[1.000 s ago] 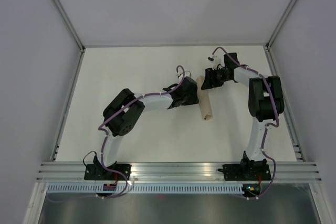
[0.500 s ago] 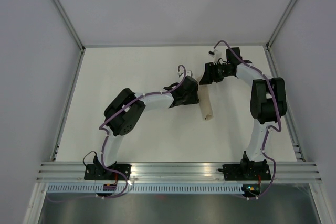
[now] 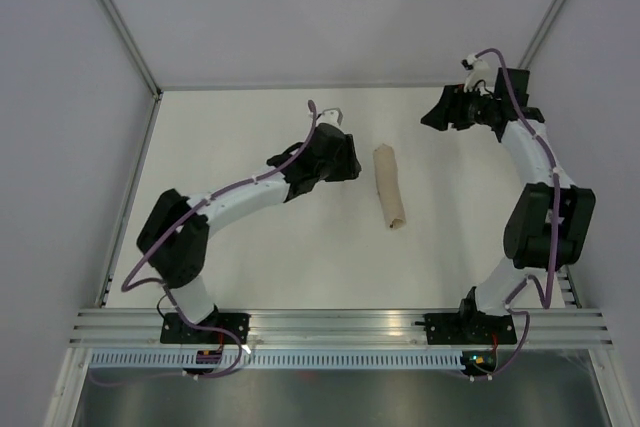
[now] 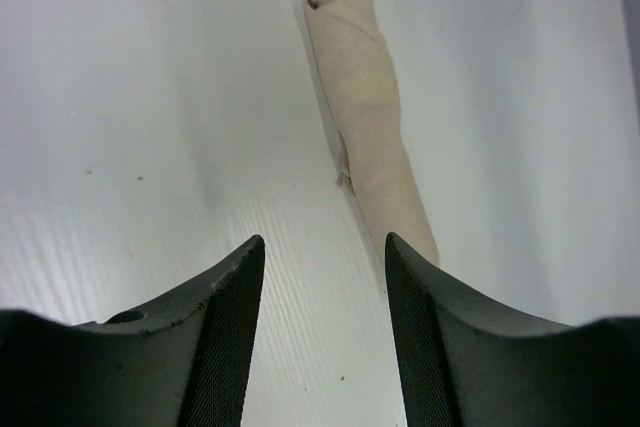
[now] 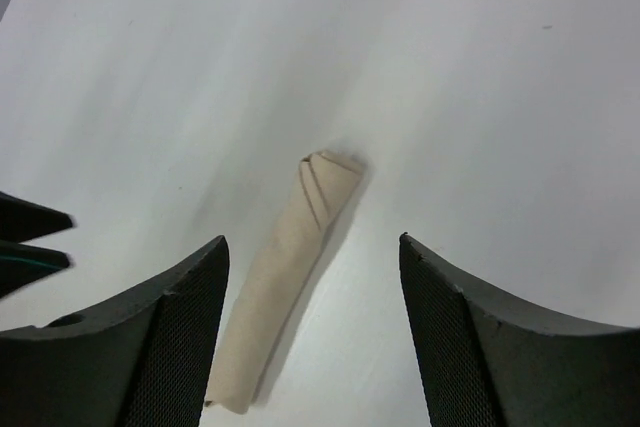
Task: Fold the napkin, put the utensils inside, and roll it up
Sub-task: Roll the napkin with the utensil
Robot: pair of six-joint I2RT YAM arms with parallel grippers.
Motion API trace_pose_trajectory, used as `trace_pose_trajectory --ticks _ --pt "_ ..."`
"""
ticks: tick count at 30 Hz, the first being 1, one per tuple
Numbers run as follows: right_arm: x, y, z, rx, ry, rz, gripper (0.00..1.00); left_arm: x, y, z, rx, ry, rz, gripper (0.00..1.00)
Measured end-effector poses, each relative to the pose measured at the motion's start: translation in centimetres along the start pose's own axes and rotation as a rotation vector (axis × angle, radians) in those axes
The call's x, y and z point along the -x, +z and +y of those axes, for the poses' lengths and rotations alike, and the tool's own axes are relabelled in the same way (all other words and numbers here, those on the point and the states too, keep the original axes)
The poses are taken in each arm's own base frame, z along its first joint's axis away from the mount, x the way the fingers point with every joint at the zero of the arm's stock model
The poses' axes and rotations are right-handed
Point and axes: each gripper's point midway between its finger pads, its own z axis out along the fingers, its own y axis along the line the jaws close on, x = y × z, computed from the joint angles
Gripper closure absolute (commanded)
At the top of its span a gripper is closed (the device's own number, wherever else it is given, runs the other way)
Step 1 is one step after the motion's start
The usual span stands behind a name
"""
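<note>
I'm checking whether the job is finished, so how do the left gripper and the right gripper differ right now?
The left gripper sits close beside the rolled napkin; the right gripper hangs farther from it, toward the far right. The right gripper's jaws stand wider apart than the left gripper's. Both are open and hold nothing.

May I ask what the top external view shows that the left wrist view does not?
Only top external: the left arm and right arm whole, the right gripper away from the rolled napkin. Only left wrist: the left fingers apart with nothing between them, and a loose cloth edge midway along the napkin. Both: the napkin lying rolled on the white table.
</note>
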Motion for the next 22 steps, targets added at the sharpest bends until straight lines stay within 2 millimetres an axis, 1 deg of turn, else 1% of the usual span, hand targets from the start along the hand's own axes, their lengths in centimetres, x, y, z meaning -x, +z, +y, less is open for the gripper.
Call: trace_pose_trajectory --ticks 3,4,5,6,8,10,12,14,16,19,22 --pt "1.9 -5.3 -1.4 -0.101 -0.023 -0.092 0.23 2.9 -4.6 0.1 -0.024 0.018 -0.075 0.41" --pt "2.3 -7.0 -1.8 -0.138 -0.033 -0.116 0.21 3.7 -6.0 0.2 -0.033 0.024 -0.102 0.4" --pt "2.6 -8.6 -2.0 -0.174 -0.046 -0.135 0.06 4.4 -7.5 0.4 -0.04 0.032 -0.126 0.4" --pt "2.7 -9.9 -1.9 -0.201 -0.052 -0.147 0.02 4.8 -8.7 0.7 -0.043 0.041 -0.143 0.39" --pt "2.6 -11.8 -1.4 -0.234 -0.085 -0.16 0.02 5.1 -10.9 1.4 -0.042 0.062 -0.168 0.39" --pt "1.9 -12.7 -0.8 -0.248 -0.103 -0.158 0.02 5.1 -12.4 2.3 -0.032 0.083 -0.183 0.38" --pt "0.4 -13.3 -0.4 -0.262 -0.098 -0.141 0.02 4.7 -13.5 2.9 -0.028 0.101 -0.188 0.38" --pt "-1.1 -13.6 -0.4 -0.276 -0.084 -0.12 0.02 4.3 -14.5 3.5 -0.025 0.116 -0.19 0.37" --pt "-2.0 -13.8 -0.6 -0.289 -0.07 -0.109 0.02 4.0 -15.1 4.0 -0.024 0.129 -0.192 0.37" --pt "-2.7 -14.1 -1.0 -0.31 -0.054 -0.104 0.02 3.8 -15.9 4.7 -0.017 0.142 -0.197 0.36" --pt "-2.3 -14.6 -1.2 -0.327 -0.058 -0.118 0.02 3.8 -16.4 5.3 -0.003 0.151 -0.21 0.36"
